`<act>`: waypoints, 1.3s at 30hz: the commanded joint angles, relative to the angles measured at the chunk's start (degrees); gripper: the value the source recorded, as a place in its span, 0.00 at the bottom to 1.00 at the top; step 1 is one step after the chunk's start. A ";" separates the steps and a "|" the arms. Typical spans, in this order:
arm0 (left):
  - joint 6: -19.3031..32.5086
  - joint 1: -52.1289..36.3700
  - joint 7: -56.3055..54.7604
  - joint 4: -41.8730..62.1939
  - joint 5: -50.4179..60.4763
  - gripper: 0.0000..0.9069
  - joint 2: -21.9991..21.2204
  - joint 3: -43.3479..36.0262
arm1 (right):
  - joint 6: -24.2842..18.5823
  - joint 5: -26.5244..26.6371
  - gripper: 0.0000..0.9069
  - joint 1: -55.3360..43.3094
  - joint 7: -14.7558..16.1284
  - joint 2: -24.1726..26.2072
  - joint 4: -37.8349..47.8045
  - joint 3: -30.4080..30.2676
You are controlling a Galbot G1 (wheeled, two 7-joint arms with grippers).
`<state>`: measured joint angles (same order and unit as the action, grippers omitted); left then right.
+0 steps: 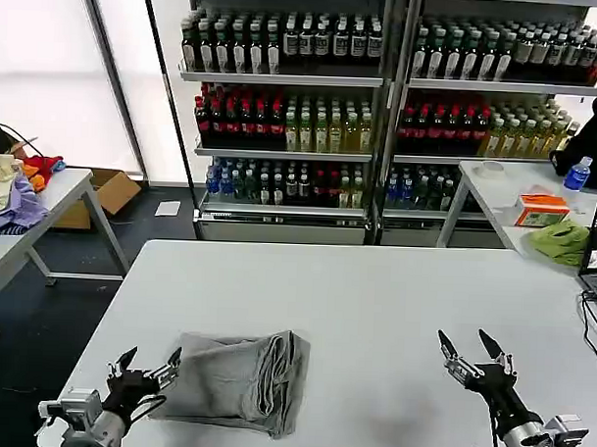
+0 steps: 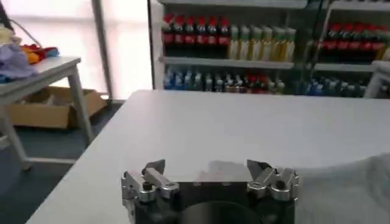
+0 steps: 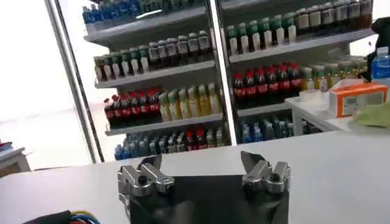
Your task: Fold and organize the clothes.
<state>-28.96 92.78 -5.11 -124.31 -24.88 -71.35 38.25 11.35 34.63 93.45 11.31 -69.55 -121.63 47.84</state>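
A folded grey shirt (image 1: 236, 380) lies on the white table (image 1: 374, 295), toward the near edge and on the robot's left half. It is bundled into a rough rectangle, with stacked fold edges bunched along the side facing the middle of the table. No chest print or collar can be made out on it from the head view, possibly because they are tucked inside the folds.

The left gripper (image 1: 148, 363) sits low over the table just beside the shirt's outer edge, its fingers spread apart with nothing between them; whether a fingertip brushes the cloth is hard to judge. In the left wrist view the same gripper (image 2: 208, 168) shows both fingers parted over bare tabletop, with a corner of the grey shirt (image 2: 359, 182) off to one side.

The right gripper (image 1: 474, 347) hovers over the table's right half, well apart from the shirt, its fingers likewise splayed and empty. The right wrist view confirms it (image 3: 201, 163): two fingers spread wide.

Behind the table stand shelves of bottled drinks (image 1: 293, 96)
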 commanded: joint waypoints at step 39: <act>7.10 -2.00 0.22 6.47 -17.99 0.01 -5.37 -0.34 | -0.71 1.72 1.00 1.40 0.12 -0.37 -1.74 2.94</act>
<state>-23.89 90.71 -4.76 -117.82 -39.36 -76.62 34.64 10.67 36.18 94.78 11.44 -69.97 -123.28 50.55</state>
